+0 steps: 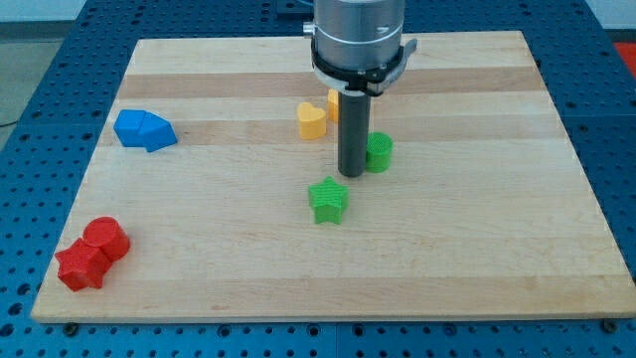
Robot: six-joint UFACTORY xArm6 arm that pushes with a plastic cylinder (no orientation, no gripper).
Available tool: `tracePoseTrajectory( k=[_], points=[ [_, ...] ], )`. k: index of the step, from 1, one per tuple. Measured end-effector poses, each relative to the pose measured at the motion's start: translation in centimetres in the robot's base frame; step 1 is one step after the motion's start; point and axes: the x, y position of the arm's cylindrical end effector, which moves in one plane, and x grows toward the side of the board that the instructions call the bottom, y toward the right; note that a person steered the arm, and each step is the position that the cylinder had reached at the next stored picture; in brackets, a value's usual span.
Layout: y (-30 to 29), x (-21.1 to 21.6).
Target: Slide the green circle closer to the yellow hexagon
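The green circle (380, 152) stands on the wooden board (447, 229) just right of centre. My tip (352, 174) is at its left side, touching or nearly touching it. The yellow hexagon (334, 103) shows only as a sliver above the tip, mostly hidden behind the rod. A yellow heart-shaped block (311, 120) sits just left of the rod. A green star (328, 200) lies below and a little left of the tip.
Two blue blocks (144, 130) sit together at the view's left. Two red blocks (93, 253) sit together at the bottom left corner. The arm's grey housing (359, 35) hangs over the board's top middle.
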Motion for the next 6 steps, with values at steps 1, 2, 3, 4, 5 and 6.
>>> tracePoseTrajectory(
  k=[1,2,3,4,5,6],
  points=[
    [1.1,4.5],
    [3.0,3.8],
    [2.9,0.7],
    [2.7,-1.9],
    [2.7,-2.5],
    [4.2,-2.2]
  ],
)
